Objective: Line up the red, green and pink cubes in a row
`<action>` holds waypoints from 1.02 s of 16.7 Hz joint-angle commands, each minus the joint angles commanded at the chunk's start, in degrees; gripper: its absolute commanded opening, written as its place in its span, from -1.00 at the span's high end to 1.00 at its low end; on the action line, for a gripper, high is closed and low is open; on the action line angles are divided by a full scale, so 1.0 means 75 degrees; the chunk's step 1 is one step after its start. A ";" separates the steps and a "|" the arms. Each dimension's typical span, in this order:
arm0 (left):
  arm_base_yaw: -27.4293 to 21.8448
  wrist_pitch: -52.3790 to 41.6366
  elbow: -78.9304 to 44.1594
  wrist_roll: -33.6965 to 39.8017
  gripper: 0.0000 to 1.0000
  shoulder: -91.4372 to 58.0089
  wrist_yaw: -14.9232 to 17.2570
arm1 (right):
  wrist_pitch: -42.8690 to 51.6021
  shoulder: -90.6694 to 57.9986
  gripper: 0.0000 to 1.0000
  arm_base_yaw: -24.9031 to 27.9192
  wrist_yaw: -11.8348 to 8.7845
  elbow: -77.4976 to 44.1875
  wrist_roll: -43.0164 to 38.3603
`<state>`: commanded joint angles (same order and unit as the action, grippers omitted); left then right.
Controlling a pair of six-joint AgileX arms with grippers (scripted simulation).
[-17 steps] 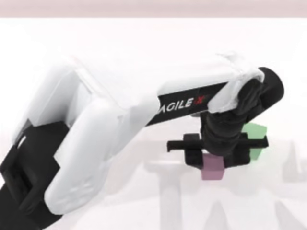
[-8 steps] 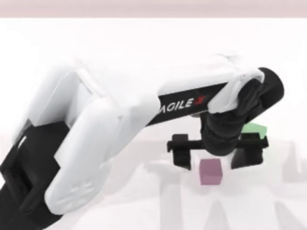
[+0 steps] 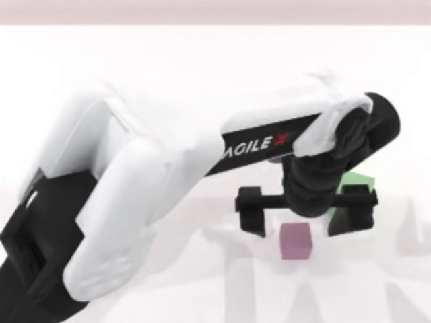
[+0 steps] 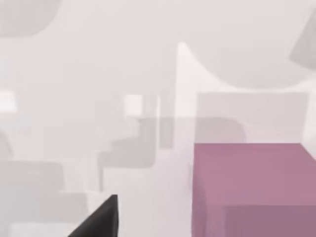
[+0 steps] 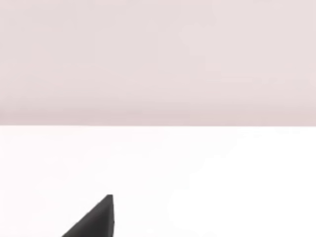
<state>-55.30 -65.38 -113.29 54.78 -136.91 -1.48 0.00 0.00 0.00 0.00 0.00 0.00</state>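
The small pink cube (image 3: 296, 241) rests on the white table, apart from both fingers; in the left wrist view the pink cube (image 4: 252, 187) fills the near corner beside one dark fingertip (image 4: 106, 217). My left gripper (image 3: 301, 217) hovers just above it, open, fingers spread wide on either side. The green cube (image 3: 355, 182) sits just behind, at the far right, partly hidden by one finger. The red cube is out of view. My right arm does not show in the top view; its wrist view holds only one dark fingertip (image 5: 98, 219) over bare table.
My left arm's white links (image 3: 128, 202) stretch from the near left across the middle of the table (image 3: 202, 60), covering much of it. A pale pink wall band runs along the far edge.
My left gripper opened and let go of the pink cube, which now rests on the table. The fingers spread wider and rose a little.
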 joint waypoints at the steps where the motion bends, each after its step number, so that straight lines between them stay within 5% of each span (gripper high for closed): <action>1: 0.0012 -0.0187 -0.0187 0.0013 -1.00 0.0015 -0.0001 | 0.0000 0.0000 -1.00 0.0000 0.0000 0.0000 0.0000; 8: 0.0115 -0.1823 -0.1603 0.0046 -1.00 0.0218 -0.0001 | 0.0000 0.0000 -1.00 0.0000 0.0000 0.0000 0.0000; 17: 0.0684 -0.1082 -0.0465 -0.0144 -1.00 0.1366 -0.0047 | 0.0685 -0.0979 -1.00 0.0251 -0.0008 -0.0946 0.0508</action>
<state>-50.17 -73.50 -116.78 53.70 -126.66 -1.83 5.14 -7.34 1.88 -0.06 -7.09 3.81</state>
